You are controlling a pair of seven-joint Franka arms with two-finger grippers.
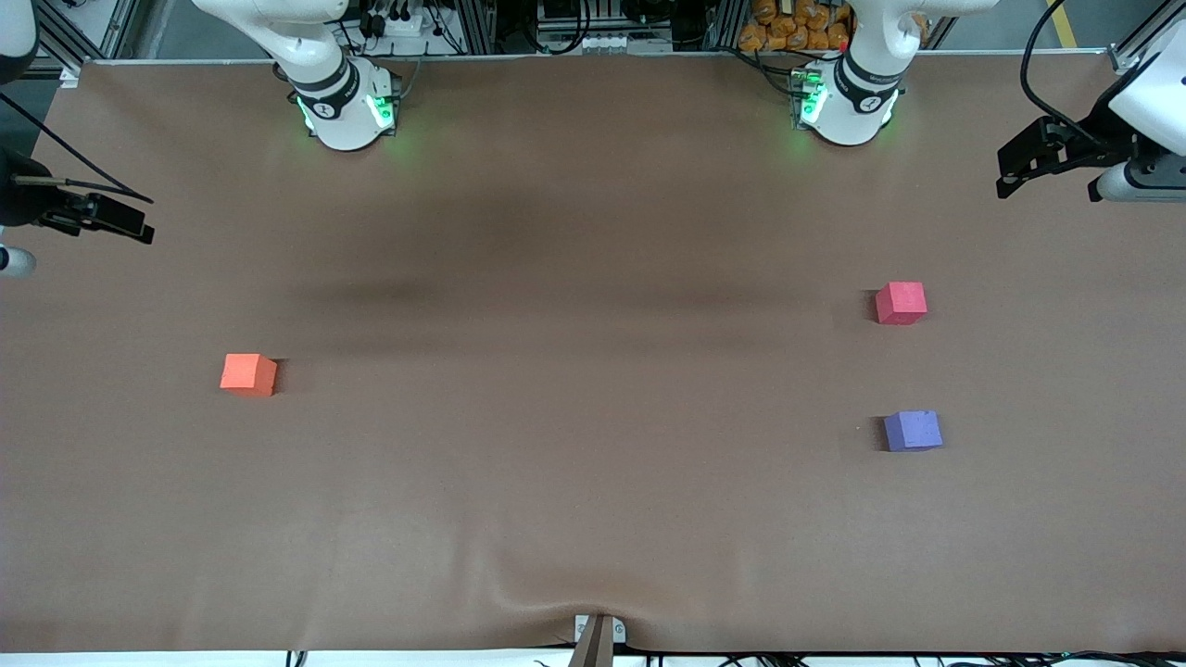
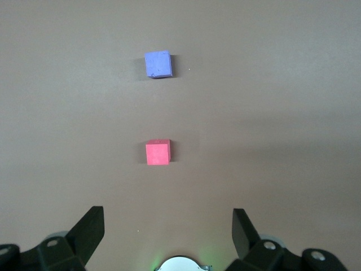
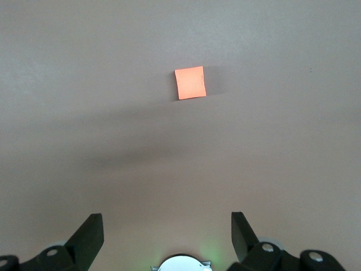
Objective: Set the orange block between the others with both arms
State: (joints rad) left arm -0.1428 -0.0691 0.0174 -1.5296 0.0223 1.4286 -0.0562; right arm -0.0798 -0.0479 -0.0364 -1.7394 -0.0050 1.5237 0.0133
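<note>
The orange block [image 1: 248, 374] [image 3: 190, 83] lies alone toward the right arm's end of the table. The others lie toward the left arm's end: the pinkish-red cube [image 1: 901, 303] [image 2: 158, 152] and, nearer to the front camera, the purple-blue cube [image 1: 913, 431] [image 2: 158, 64], with a bare gap between them. My left gripper [image 1: 1015, 176] [image 2: 168, 217] hangs high over its end of the table, open and holding nothing. My right gripper [image 1: 130, 222] [image 3: 167, 221] hangs high over its own end, open too, well clear of the orange block.
Brown cloth covers the table [image 1: 593, 278], with a wrinkle by a clamp [image 1: 598, 635] at the front edge. The right arm's green-lit base [image 1: 347, 106] and the left arm's base [image 1: 848, 102] stand along the back edge.
</note>
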